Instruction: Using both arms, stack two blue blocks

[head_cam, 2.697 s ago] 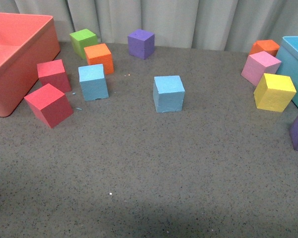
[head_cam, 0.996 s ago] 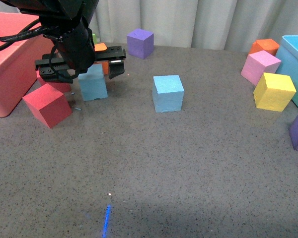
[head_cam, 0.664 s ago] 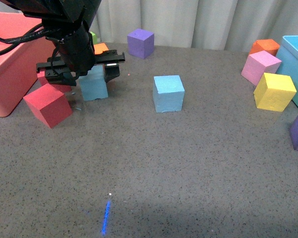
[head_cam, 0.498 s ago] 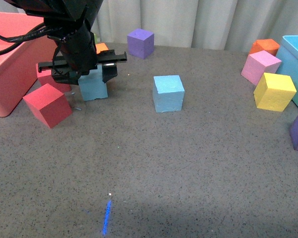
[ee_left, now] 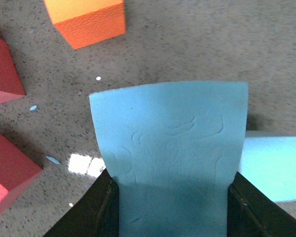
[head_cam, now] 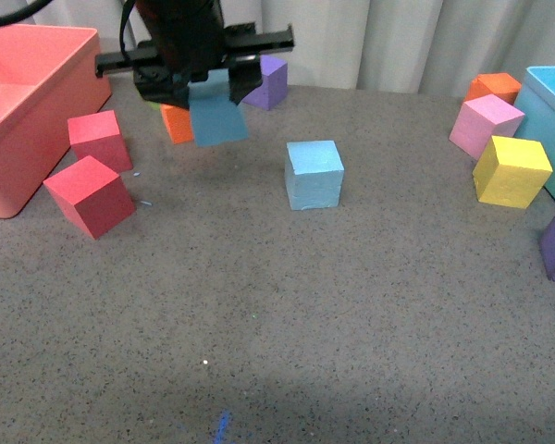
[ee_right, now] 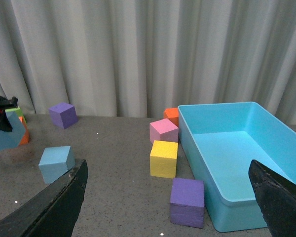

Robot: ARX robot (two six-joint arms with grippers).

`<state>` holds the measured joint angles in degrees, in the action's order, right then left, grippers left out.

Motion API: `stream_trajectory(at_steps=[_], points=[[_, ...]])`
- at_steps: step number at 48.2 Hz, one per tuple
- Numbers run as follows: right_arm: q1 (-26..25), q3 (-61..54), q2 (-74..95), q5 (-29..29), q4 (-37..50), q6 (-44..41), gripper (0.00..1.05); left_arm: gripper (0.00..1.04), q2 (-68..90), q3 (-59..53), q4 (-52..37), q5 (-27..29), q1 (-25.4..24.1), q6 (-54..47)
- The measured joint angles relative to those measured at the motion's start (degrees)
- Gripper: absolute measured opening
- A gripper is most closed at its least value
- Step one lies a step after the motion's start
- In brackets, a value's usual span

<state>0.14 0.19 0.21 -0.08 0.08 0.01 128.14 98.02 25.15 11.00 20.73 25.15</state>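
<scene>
My left gripper [head_cam: 196, 74] is shut on a light blue block [head_cam: 218, 111] and holds it lifted above the table at the back left. In the left wrist view that block [ee_left: 171, 148] fills the space between the black jaws. The second blue block [head_cam: 314, 173] sits on the grey table, to the right of and lower than the held one; it also shows in the left wrist view [ee_left: 272, 168] and in the right wrist view [ee_right: 55, 163]. My right gripper [ee_right: 170, 197] is open and empty, raised above the table's right side; it is not in the front view.
Two red cubes [head_cam: 91, 194] and a salmon bin [head_cam: 28, 120] lie at left. An orange cube [head_cam: 177, 122] and a purple cube [head_cam: 268, 81] sit behind the held block. Pink [head_cam: 484, 125], yellow [head_cam: 510, 170], orange and purple cubes sit by the turquoise bin [head_cam: 553, 120] at right.
My left gripper closed on the left blue block, lifted it off the table and carried it up and to the right, toward the second blue block.
</scene>
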Motion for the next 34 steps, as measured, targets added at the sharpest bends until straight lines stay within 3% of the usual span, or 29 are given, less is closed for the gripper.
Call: stream_trajectory(at_steps=[17,34], points=[[0.0,0.0,0.0,0.0,0.0,0.0,0.95,0.39,1.4,7.7,6.4,3.4,9.4,3.5],[0.0,0.0,0.0,0.0,0.0,0.0,0.95,0.39,7.5,14.0,9.6,4.5,11.7,5.1]])
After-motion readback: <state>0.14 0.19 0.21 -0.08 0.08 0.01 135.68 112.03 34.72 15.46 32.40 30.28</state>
